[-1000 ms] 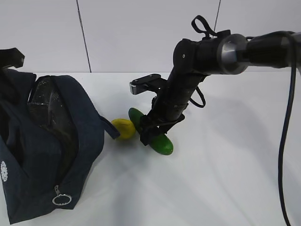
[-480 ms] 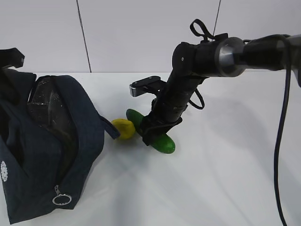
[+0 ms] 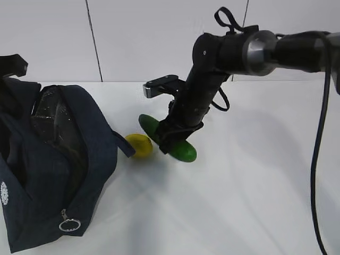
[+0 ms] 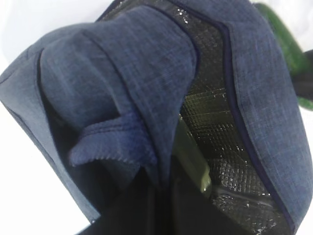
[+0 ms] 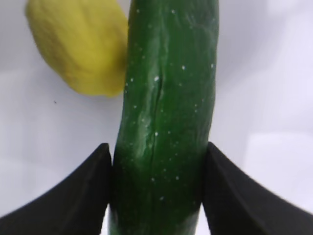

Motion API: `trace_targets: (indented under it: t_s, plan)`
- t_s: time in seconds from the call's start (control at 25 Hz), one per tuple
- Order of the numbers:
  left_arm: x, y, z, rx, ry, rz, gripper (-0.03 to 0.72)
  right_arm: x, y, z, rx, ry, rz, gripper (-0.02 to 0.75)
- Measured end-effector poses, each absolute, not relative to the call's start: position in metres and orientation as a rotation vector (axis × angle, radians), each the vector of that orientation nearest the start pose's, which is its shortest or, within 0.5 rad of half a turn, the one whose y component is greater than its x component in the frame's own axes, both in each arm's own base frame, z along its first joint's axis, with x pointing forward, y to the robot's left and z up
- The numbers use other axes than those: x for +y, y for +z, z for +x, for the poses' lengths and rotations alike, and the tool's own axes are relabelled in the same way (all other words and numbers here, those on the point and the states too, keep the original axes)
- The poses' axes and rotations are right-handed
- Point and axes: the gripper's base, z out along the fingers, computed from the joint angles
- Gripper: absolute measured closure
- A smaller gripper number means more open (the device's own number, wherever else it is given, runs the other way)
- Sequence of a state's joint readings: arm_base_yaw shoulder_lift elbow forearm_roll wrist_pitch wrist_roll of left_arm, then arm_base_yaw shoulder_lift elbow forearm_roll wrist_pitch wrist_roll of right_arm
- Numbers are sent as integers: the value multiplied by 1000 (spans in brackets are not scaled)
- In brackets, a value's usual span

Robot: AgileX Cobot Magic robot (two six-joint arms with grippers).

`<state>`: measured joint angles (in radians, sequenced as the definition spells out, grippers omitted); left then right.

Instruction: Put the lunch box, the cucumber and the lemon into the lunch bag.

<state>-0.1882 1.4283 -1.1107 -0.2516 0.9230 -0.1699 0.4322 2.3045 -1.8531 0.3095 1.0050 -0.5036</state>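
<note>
Right wrist view shows my right gripper (image 5: 159, 196) clamped across the cucumber (image 5: 166, 117), just beside the lemon (image 5: 83, 46) on the bench (image 3: 255, 186), ready for the lunch bag (image 3: 53, 164) my shut left gripper holds open.

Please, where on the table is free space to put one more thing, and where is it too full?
Free: the white table right of the cucumber, and the front strip between it and the lunch bag. Crowded: by the bag's side, where the lemon lies and the right gripper clamps the cucumber.
</note>
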Motion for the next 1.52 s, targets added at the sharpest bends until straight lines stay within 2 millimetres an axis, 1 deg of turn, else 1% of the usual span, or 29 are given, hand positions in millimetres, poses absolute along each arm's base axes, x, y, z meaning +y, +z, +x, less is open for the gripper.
trace_targets:
  t_s: [0.2, 0.28, 0.4, 0.52, 0.68, 0.8, 0.88, 0.96, 1.08, 1.16, 1.36, 1.52]
  plan:
    - [-71, 291, 276, 2741, -419, -125, 693, 227, 189, 432, 2671, 422, -1135, 314]
    - [-71, 291, 276, 2741, -419, -125, 693, 227, 199, 431, 2683, 431, -1130, 314]
    - [-71, 291, 276, 2739, -419, -126, 693, 227, 220, 430, 2660, 438, -1105, 314]
    - [-71, 291, 277, 2736, -419, -126, 693, 226, 246, 424, 2622, 475, -1062, 315]
    - [-71, 291, 277, 2733, -419, -126, 693, 225, 277, 414, 2602, 544, -956, 316]
    - [-71, 292, 278, 2724, -420, -128, 693, 225, 297, 407, 2587, 604, -890, 316]
    - [-71, 292, 278, 2717, -420, -128, 693, 226, 308, 401, 2570, 640, -877, 316]
    - [-71, 292, 278, 2713, -420, -129, 693, 230, 315, 392, 2559, 665, -885, 316]
    - [-71, 292, 279, 2712, -422, -130, 693, 241, 321, 375, 2553, 695, -927, 316]
    - [-71, 292, 279, 2712, -422, -130, 693, 251, 320, 366, 2556, 731, -956, 316]
    - [-71, 292, 279, 2712, -422, -130, 693, 287, 318, 337, 2538, 810, -1076, 316]
    - [-71, 292, 279, 2712, -422, -130, 693, 306, 311, 325, 2540, 849, -1133, 316]
